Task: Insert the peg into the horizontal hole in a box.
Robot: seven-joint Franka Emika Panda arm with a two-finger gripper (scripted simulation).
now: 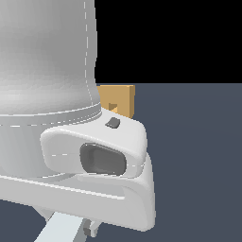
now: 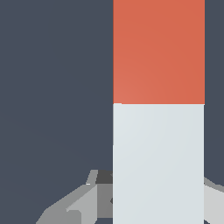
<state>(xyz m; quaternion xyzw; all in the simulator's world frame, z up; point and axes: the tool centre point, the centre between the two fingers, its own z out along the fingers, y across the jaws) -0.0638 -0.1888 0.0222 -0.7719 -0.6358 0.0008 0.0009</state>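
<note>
The peg fills much of the wrist view, with its red-orange end (image 2: 158, 51) leading on from the pale grey-white length (image 2: 158, 164). My gripper (image 2: 158, 186) has one grey finger (image 2: 89, 199) against each side of the pale part and is shut on it. In the exterior view a piece of the pale peg (image 1: 56, 229) shows at the bottom edge beside a finger (image 1: 90, 230). The tan box (image 1: 120, 99) stands behind the arm, partly hidden by it, with part of its small dark hole (image 1: 112, 107) showing in its face.
The white arm body (image 1: 52, 80) and wrist housing (image 1: 94, 156) fill the exterior view's left and middle. The dark grey-blue floor (image 1: 198, 156) stretches across the exterior view's right.
</note>
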